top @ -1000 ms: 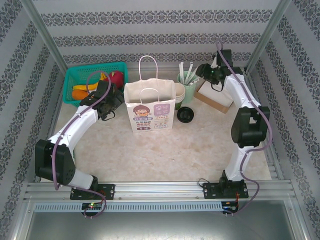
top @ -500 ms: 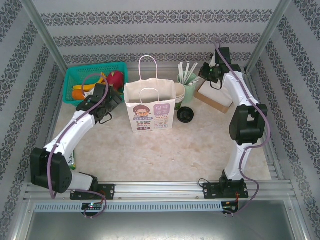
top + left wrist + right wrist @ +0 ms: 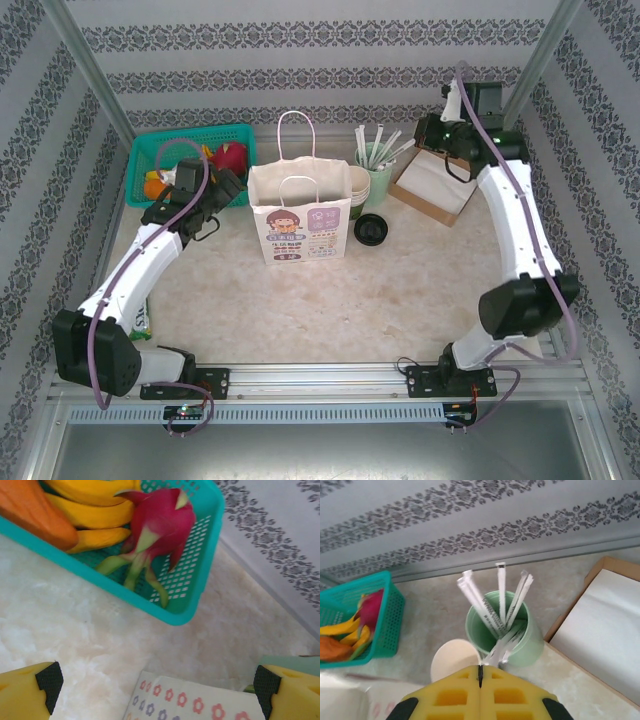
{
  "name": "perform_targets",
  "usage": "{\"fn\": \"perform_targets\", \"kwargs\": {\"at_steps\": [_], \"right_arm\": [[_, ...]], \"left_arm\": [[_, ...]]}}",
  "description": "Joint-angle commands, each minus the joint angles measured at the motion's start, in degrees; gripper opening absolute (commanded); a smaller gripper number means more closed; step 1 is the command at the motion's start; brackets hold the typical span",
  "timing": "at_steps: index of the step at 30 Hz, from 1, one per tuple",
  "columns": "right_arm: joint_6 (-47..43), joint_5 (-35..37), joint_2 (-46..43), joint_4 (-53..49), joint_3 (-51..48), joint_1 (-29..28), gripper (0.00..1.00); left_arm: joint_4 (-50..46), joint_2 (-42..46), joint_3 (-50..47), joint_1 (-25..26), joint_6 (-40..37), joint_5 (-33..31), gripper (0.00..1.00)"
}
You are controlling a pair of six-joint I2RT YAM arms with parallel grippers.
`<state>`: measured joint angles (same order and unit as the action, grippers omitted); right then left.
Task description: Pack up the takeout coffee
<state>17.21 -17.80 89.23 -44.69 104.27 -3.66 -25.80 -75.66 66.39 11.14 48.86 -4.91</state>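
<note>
Showed takeout coffee (image 3: 371, 230) upright on the counter (image 3: 400, 290), just right of the paper bag (image 3: 299, 225); caught left claw (image 3: 157, 680) spread wide near the basket (image 3: 185, 617) (dragon fruit (image 3: 162, 522) inside), right claw (image 3: 480, 669) pressed together above the straw tumbler (image 3: 530, 645)

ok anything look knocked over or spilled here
Nothing stands out: the takeout coffee stands upright with its lid off beside the upright paper bag, and the wrapped straws sit in their tumbler.

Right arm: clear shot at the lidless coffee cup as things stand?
Probably yes: the takeout coffee stands open above and on its right; the right gripper, shut, must open first.
</note>
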Motion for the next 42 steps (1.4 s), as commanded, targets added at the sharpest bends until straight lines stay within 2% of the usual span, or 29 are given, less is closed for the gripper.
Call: {"fn": "perform_targets", "kwargs": {"at_steps": [1,6,12,17,22,29,35,39,42], "right_arm": [[-2.42,-6.4,-3.58,-4.95,3.78,-0.74,0.0],[-1.17,-12.48,-8.46,-6.23,7.74,-1.78,0.0],[1.31,-18.4,-11.84,-3.91,8.55,-3.59,0.0],[1.66,-24.55,-9.41,-2.36,7.93,-6.74,0.0],[-0.37,-21.91,-3.05,-2.76,9.57,-11.07,0.0],[-7.59,-17.66,8.04,-0.04,13.59,-18.66,0.0],[-12.76,-9.78,15.58,3.3,14.53,-24.46,0.0],[-13.18,-10.27,18.97,8.46,12.95,-26.26,0.0],[-14.58,-11.08,21.82,7.72,13.98,-26.99,0.0]], "left_arm": [[1.77,-0.51,1.88,-0.53,-3.14,0.84,1.0],[-4.31,-1.72,3.29,-0.63,-1.85,-2.74,1.0],[-5.12,-3.96,4.39,-0.61,-2.09,0.12,1.0],[-6.32,-6.01,6.67,-0.67,-3.71,1.68,1.0],[-6.29,-7.4,7.75,-0.59,-4.39,4.02,1.0],[-6.6,-6.8,7.18,-0.59,-3.77,3.13,1.0],[-6.37,-6.77,6.76,-0.64,-3.02,3.76,1.0],[-6.1,-6.71,6.39,-0.59,-2.8,4.07,1.0],[-6.1,-6.83,6.21,-0.66,-2.59,4.27,1.0]]}}
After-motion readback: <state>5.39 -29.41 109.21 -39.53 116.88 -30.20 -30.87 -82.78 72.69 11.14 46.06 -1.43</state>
